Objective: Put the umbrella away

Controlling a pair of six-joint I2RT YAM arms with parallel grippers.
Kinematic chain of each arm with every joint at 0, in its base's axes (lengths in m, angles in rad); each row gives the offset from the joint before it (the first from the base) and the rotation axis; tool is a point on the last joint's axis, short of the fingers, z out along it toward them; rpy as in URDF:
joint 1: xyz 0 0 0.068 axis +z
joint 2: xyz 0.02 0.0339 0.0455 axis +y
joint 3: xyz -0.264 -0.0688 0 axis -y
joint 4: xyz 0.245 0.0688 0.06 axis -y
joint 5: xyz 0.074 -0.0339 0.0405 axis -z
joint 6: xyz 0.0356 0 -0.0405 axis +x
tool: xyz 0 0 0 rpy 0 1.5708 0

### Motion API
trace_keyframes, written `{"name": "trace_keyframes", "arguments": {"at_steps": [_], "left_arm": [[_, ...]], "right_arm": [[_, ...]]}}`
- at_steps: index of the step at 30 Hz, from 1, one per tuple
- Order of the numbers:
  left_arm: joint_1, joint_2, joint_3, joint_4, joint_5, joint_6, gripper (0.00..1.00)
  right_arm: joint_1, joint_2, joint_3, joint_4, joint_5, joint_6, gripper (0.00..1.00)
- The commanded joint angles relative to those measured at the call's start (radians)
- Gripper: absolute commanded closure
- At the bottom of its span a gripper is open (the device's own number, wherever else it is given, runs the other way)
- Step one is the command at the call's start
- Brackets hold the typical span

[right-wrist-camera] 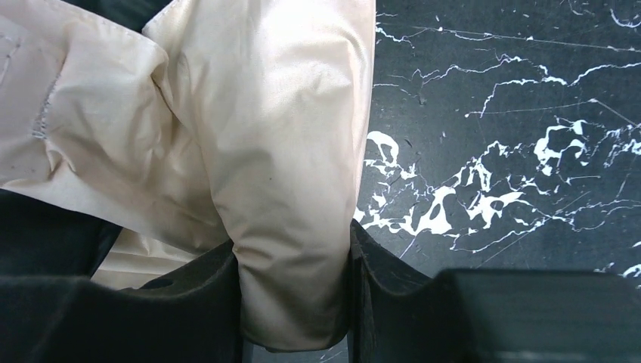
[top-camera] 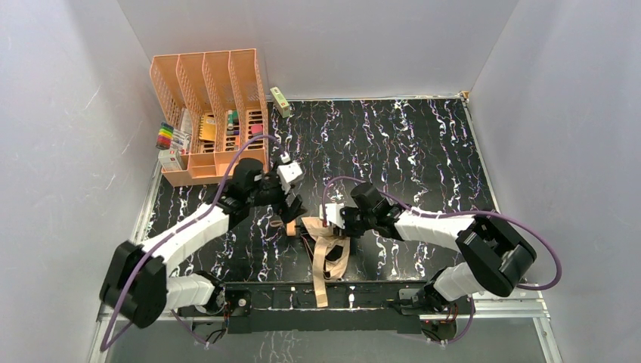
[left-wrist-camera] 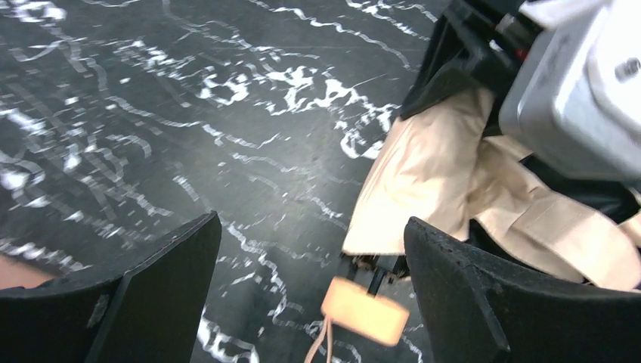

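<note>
Right wrist: right gripper [right-wrist-camera: 295,299] clenched on pale peach-tan fabric folding umbrella [right-wrist-camera: 257,136]; left gripper [left-wrist-camera: 311,257] (spread, empty) should seize small tan handle [left-wrist-camera: 364,311] squarely.

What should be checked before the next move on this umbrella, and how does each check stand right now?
1. Right gripper clamped on umbrella fabric: ok.
2. Left gripper open and empty: ok.
3. Handle lined up between the left fingers: cannot tell. It lies low in the wrist view, near the gap.
4. Fabric bundled tight: not ok. Loose folds and strips trail toward the near edge.
5. Desk organizer apart from the umbrella: ok.
</note>
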Motion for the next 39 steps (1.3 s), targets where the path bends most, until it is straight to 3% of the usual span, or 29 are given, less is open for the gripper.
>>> {"name": "trace_keyframes", "arguments": {"at_steps": [1,7,22,27,31,39], "left_arm": [[-0.002,0.14,0.104,-0.002,0.204,-0.046,0.1],[-0.036,0.275,0.152,-0.011,0.256,-0.051,0.02],[-0.101,0.484,0.184,-0.08,0.275,0.017,0.02],[-0.128,0.525,0.189,-0.158,0.269,0.056,0.06],[-0.143,0.532,0.182,-0.189,0.248,0.077,0.17],[-0.16,0.559,0.192,-0.255,0.183,0.079,0.61]], "right_arm": [[0.034,0.008,-0.054,0.001,0.126,-0.102,0.94],[0.063,-0.032,-0.113,0.108,0.178,-0.194,0.95],[0.065,-0.065,-0.125,0.119,0.159,-0.225,0.96],[0.066,-0.081,-0.136,0.14,0.169,-0.23,0.96],[0.065,-0.08,-0.139,0.156,0.171,-0.232,0.95],[0.064,-0.098,-0.143,0.237,0.171,-0.195,0.93]]}}
